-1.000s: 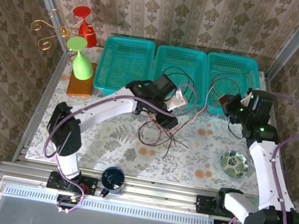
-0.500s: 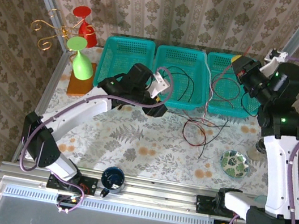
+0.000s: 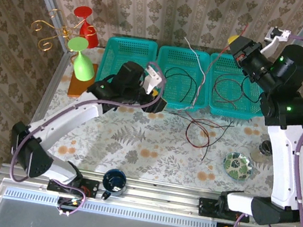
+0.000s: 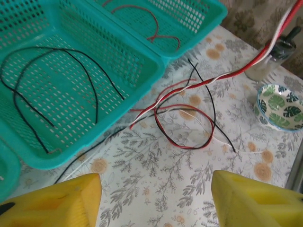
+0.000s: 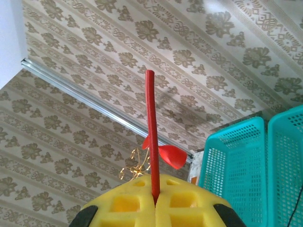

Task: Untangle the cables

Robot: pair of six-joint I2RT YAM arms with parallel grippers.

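- Under both jaws lies the floral worktop [image 3: 135,140].
- Beyond the left jaws, three teal baskets [image 3: 126,65] stand in a row at the far edge. The right jaws hang high over the right one.
- Left jaws: well above the worktop, just on the near side of the middle basket's front left corner. They are spread wide with nothing between them.
- Right jaws: pressed together on the red cable [image 5: 151,137], whose stiff end pokes straight out past them.
- From the right jaws the red cable runs down, twisted with a white cable [image 4: 213,80], its lower end free of the tangle [image 4: 161,109] on the worktop. The tangle lies ahead and right of the left jaws, just in front of the baskets.
- In the tangle, a red loop [image 4: 166,137] lies crossed by a black cable [image 4: 214,106].
- Ahead and left of the left jaws, another black cable [image 4: 90,79] curls in the middle basket. A dark red one [image 4: 156,23] lies in the right basket.
- Right of the tangle sits a leaf-patterned bowl [image 4: 279,106], well below the right jaws.
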